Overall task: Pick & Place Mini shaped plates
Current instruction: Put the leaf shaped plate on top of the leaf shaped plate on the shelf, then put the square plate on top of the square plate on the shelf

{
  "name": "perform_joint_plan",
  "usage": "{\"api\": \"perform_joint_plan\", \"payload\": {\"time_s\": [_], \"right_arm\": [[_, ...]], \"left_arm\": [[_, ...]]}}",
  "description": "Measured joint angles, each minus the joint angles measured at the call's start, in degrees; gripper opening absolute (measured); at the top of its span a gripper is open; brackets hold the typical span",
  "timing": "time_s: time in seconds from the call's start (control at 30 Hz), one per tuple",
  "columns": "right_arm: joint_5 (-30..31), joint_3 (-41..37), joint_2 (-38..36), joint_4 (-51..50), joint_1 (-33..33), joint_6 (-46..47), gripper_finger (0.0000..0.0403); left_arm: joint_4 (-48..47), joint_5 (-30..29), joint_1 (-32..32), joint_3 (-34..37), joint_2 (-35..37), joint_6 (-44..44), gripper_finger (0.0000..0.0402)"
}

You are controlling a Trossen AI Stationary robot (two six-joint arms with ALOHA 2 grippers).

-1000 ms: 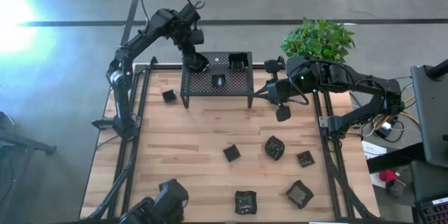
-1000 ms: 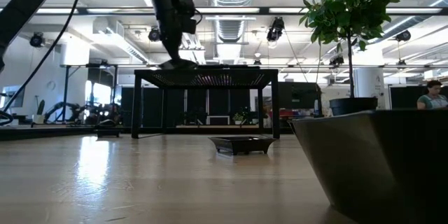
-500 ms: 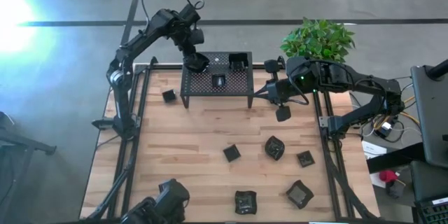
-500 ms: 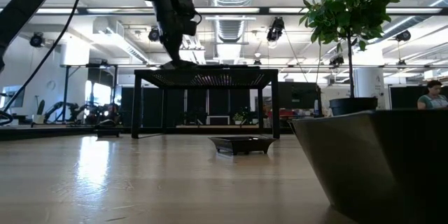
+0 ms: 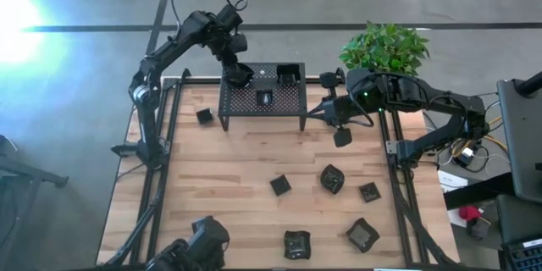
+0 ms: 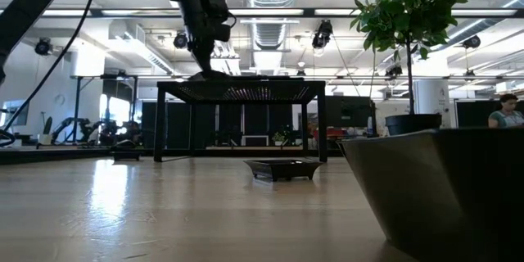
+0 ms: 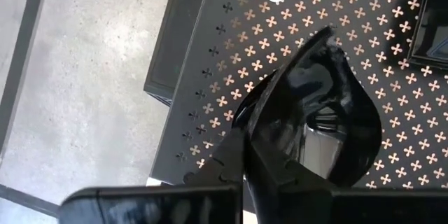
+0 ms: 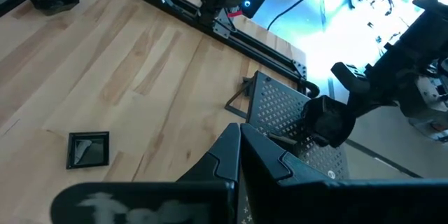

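Jaws of the left gripper (image 5: 236, 74) pinch a leaf-shaped plate (image 7: 318, 105) onto the rack (image 5: 292, 101), the right gripper (image 5: 341, 135) idles shut, two plates racked, six left on the worktop (image 5: 220, 178).

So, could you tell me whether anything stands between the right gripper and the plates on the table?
Nothing visible does. The right gripper hangs shut beside the rack, with only bare wood between it and the nearest plate.

Glossy black plate (image 7: 318, 105) on matt perforated metal rack (image 7: 392, 38); pale wooden table (image 5: 229, 174).
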State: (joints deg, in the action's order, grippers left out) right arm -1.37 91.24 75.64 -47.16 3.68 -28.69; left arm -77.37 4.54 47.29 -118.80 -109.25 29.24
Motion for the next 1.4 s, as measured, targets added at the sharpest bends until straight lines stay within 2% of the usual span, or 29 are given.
{"api": "perform_joint_plan", "payload": {"time_s": [0.1,0.4,0.87,1.13,1.4], "right_arm": [[0.0,0.0,0.0,0.0,0.0,0.0,0.0008],[0.0,0.0,0.0,0.0,0.0,0.1,0.0008],[0.0,0.0,0.0,0.2,0.0,0.2,0.0008],[0.0,0.0,0.0,0.2,0.0,0.0,0.0008],[0.0,0.0,0.0,0.5,0.0,0.2,0.0008]], "left_arm": [[-0.1,0.0,-0.1,0.0,0.0,1.7,0.0023],[-0.1,0.0,-0.2,0.0,0.1,1.7,0.0014],[0.9,-1.5,-0.6,-0.7,1.1,0.4,0.0081],[-0.3,-6.6,-1.9,-3.0,4.2,0.8,0.0083],[-0.3,-7.3,-5.7,-2.8,10.8,-3.8,0.0067]]}}
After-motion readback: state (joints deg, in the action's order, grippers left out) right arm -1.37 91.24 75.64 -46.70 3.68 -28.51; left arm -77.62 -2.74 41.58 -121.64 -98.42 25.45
